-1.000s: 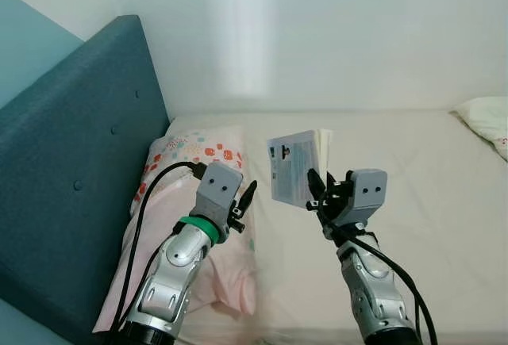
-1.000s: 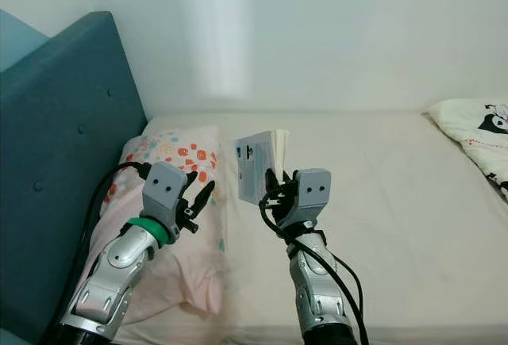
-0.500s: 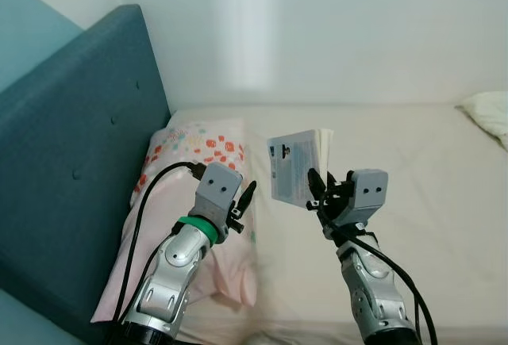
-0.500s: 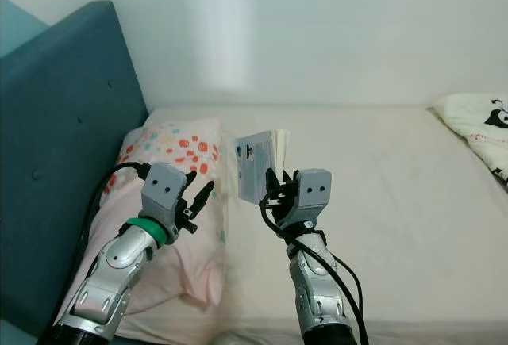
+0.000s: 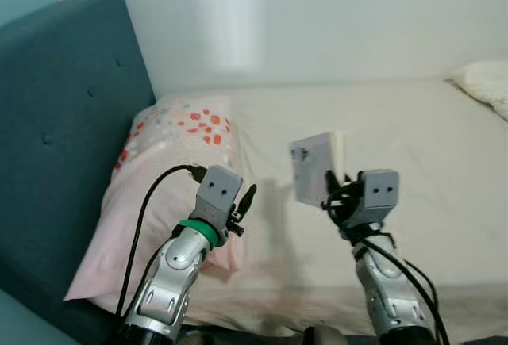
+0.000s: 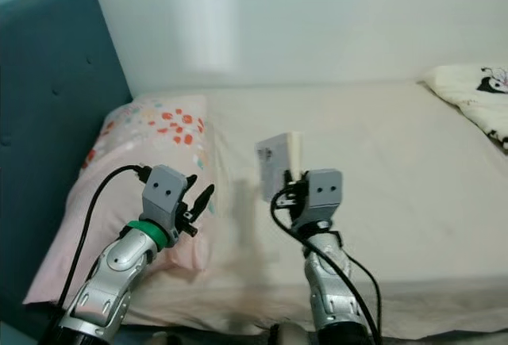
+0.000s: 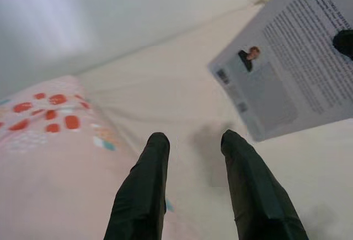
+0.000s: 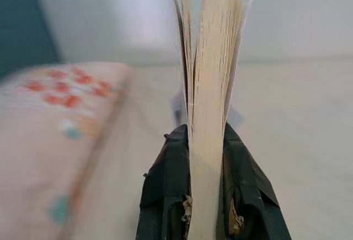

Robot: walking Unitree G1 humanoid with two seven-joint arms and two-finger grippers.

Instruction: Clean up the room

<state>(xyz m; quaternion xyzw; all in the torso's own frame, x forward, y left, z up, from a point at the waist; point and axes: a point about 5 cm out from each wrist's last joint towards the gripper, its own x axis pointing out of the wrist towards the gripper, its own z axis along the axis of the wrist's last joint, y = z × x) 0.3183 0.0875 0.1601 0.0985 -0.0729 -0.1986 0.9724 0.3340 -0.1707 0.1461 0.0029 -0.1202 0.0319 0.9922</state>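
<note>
1. A teal upholstered headboard (image 5: 59,99) stands at the far left, its buttoned face angled toward the bed (image 5: 413,123).

2. Against the headboard lies a pink pillow (image 5: 159,178) with a patch of red and orange print near its far end; it rests on the cream sheet along the bed's left side.

3. The left claw (image 5: 242,206) is raised over the inner edge of the pillow. In the left wrist view its two black fingers (image 7: 140,196) stand parted with bare sheet showing between them — released, holding nothing. A green band rings the wrist and a black cable loops back along the silver arm.

4. Just right of centre a paperback book (image 5: 316,169) is held upright above the mattress, its pale back cover with small printed text and a tiny portrait turned toward the left claw. It does not touch the sheet; its shadow falls on the bed beside the pillow.

5. The right claw (image 5: 337,198) is clenched on the book's lower edge. The right wrist view looks straight along the page block — a black finger (image 8: 165,190) presses each side of the yellowed pages.

6. At the far right, well apart from the arms, the corner of a white cushion (image 6: 476,99) with a black cartoon print lies near the pale wall (image 5: 333,20).
</note>
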